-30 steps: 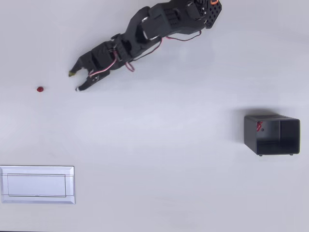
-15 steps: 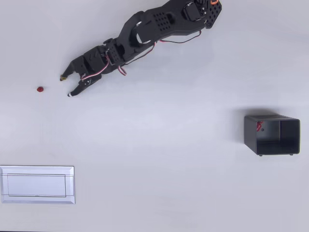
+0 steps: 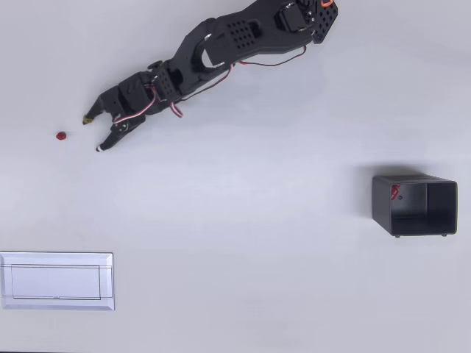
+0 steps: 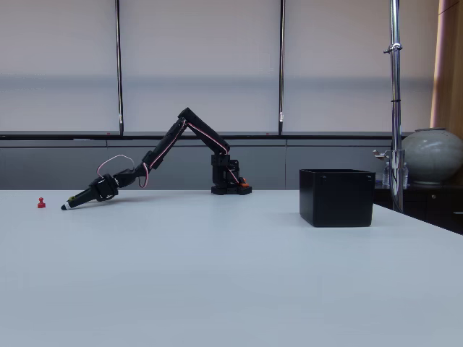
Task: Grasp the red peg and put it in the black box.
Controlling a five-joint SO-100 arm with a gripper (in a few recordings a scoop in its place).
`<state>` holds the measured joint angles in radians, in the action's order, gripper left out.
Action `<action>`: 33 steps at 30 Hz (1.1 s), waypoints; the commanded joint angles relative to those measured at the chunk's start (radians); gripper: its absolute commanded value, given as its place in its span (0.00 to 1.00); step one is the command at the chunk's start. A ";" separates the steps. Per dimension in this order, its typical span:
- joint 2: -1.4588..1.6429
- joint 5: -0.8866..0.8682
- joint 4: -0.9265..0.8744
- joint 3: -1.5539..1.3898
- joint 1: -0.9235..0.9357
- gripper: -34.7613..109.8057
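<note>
The red peg (image 3: pixel 61 136) is a tiny red dot on the white table at the far left; in the fixed view the red peg (image 4: pixel 41 204) stands upright near the left edge. My gripper (image 3: pixel 92 134) is open, its two tips spread just right of the peg and apart from it, with nothing between them. Seen from the side, the gripper (image 4: pixel 66 206) points down-left, low over the table. The black box (image 3: pixel 413 205) sits at the right, open side up, with a small red piece (image 3: pixel 396 193) inside; in the fixed view the black box (image 4: pixel 336 196) stands right of centre.
A flat white rectangular panel (image 3: pixel 57 281) lies at the lower left of the overhead view. The arm's base (image 4: pixel 230 184) stands at the table's far side. A metal pole (image 4: pixel 395 101) and a round grey vase (image 4: pixel 432 155) stand beyond the table's right end.
The arm has stretched out to the left and the open gripper has drawn closer to the red peg. Peg and box have not moved.
</note>
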<state>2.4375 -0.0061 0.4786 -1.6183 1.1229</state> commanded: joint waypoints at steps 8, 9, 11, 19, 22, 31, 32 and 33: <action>0.109 -0.040 -0.103 -0.204 0.058 0.41; 0.114 -0.040 -0.103 -0.212 0.058 0.41; 0.133 -0.040 -0.109 -0.244 0.058 0.41; 0.224 -0.032 -0.167 -0.408 0.058 0.41; 0.238 -0.026 -0.163 -0.428 0.058 0.41; 0.301 -0.018 -0.193 -0.538 0.060 0.41; 0.310 -0.018 -0.196 -0.554 0.060 0.41; 0.322 -0.020 -0.198 -0.569 0.060 0.41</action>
<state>2.7105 -0.0184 0.2991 -2.1108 1.1443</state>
